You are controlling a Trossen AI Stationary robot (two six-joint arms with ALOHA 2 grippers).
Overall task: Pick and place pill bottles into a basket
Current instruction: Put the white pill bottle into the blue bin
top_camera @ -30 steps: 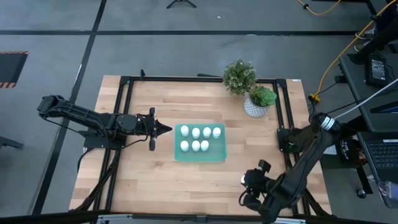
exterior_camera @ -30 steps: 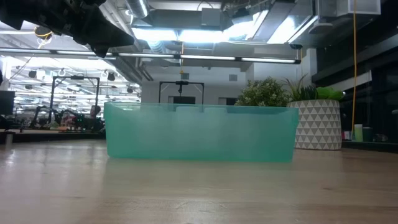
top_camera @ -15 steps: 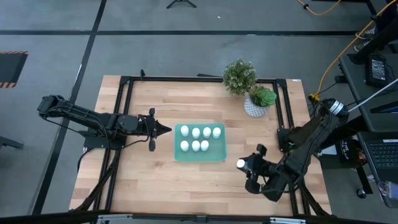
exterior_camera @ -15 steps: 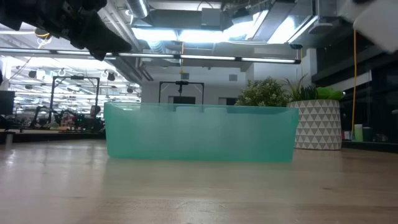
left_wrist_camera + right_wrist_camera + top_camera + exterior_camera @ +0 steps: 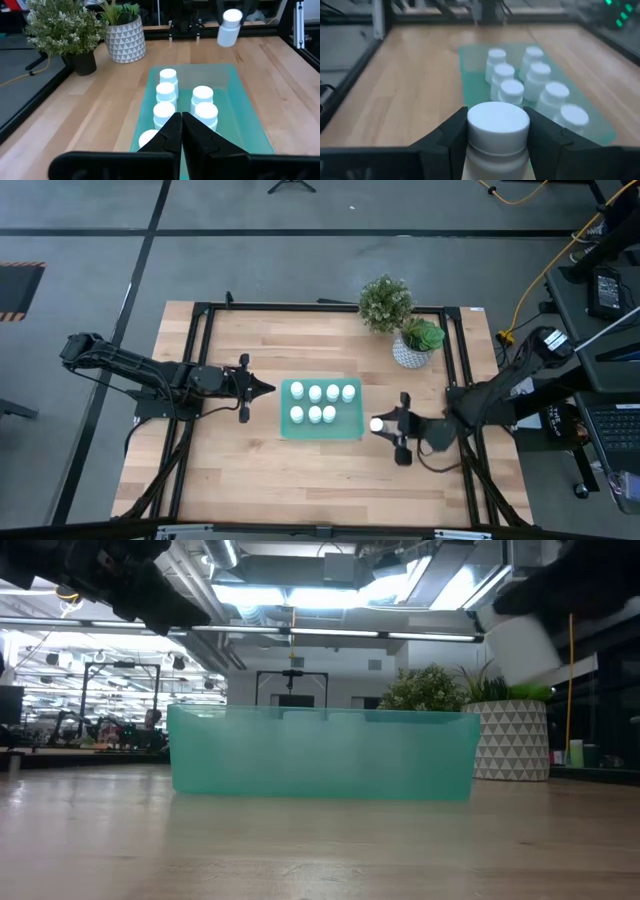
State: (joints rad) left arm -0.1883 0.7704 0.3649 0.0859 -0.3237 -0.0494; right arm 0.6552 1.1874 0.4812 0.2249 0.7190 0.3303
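Note:
The teal basket (image 5: 345, 426) lies mid-table with several white pill bottles (image 5: 315, 393) standing upright in it in two rows, also seen in the left wrist view (image 5: 202, 95). My right gripper (image 5: 385, 425) hovers just right of the basket, shut on one more pill bottle (image 5: 377, 423), which shows high at the right in the low view (image 5: 520, 645). My left gripper (image 5: 268, 388) waits shut, just left of the basket and above the table (image 5: 181, 125). My right gripper pinches the pill bottle between its two fingers (image 5: 451, 136), which lie on opposite sides of the body just under the cap (image 5: 498, 120). The fingers reach in from the table's right side, slanting slightly down. The bottle is lifted clear of the table and a little tilted.
A leafy plant in a dark pot (image 5: 385, 302) and a white patterned plant pot (image 5: 412, 348) stand at the far right of the table. A black frame (image 5: 200, 360) runs around the table. Bare wood lies in front of the basket (image 5: 320, 755).
My right gripper has carried the pill bottle from near the table's near right corner toward the far edge and left, up to the basket's right side, staying at about the same height. Its wrist has turned so the fingers point toward the basket. The basket and its bottles have stayed put.

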